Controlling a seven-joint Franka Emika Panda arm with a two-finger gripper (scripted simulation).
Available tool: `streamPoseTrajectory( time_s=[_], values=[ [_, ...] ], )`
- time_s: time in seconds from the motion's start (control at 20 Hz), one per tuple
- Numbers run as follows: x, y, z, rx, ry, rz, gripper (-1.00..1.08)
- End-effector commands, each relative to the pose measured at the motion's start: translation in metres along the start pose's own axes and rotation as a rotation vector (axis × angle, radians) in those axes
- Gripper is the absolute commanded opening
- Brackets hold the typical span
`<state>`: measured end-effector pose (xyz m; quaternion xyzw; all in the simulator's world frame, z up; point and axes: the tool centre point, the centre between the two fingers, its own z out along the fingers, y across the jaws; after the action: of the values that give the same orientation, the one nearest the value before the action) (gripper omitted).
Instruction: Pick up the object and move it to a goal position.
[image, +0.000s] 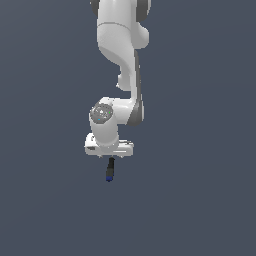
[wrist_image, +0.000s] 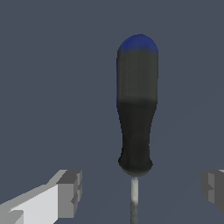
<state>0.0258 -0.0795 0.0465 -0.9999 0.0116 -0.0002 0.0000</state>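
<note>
The object is a small screwdriver with a black handle (wrist_image: 136, 127), a blue end and a thin grey shaft (wrist_image: 134, 197). In the exterior view it (image: 109, 172) sticks out just below the white hand. My gripper (wrist_image: 141, 190) is open. Its two grey fingertips (wrist_image: 71, 192) stand well apart, one on each side of the shaft, and neither touches it. In the exterior view my gripper (image: 111, 161) is right over the tool's shaft end, which hides the shaft. The handle points away from the hand.
The white arm (image: 120, 45) reaches down from the top of the exterior view. The ground (image: 200, 200) is a plain dark blue-grey surface. No other objects or goal marker show.
</note>
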Motion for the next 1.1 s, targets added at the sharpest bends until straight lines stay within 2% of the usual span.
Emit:
streamPoseTrajectory(
  time_s=[0.0, 0.4, 0.45, 1.05],
  values=[
    [-0.001, 0.000, 0.013, 0.000, -0.001, 0.000, 1.00],
    [0.000, 0.001, 0.031, 0.000, -0.001, 0.000, 1.00],
    [0.000, 0.001, 0.031, 0.000, -0.001, 0.000, -1.00],
    [0.000, 0.000, 0.030, 0.000, -0.001, 0.000, -1.00]
  ],
)
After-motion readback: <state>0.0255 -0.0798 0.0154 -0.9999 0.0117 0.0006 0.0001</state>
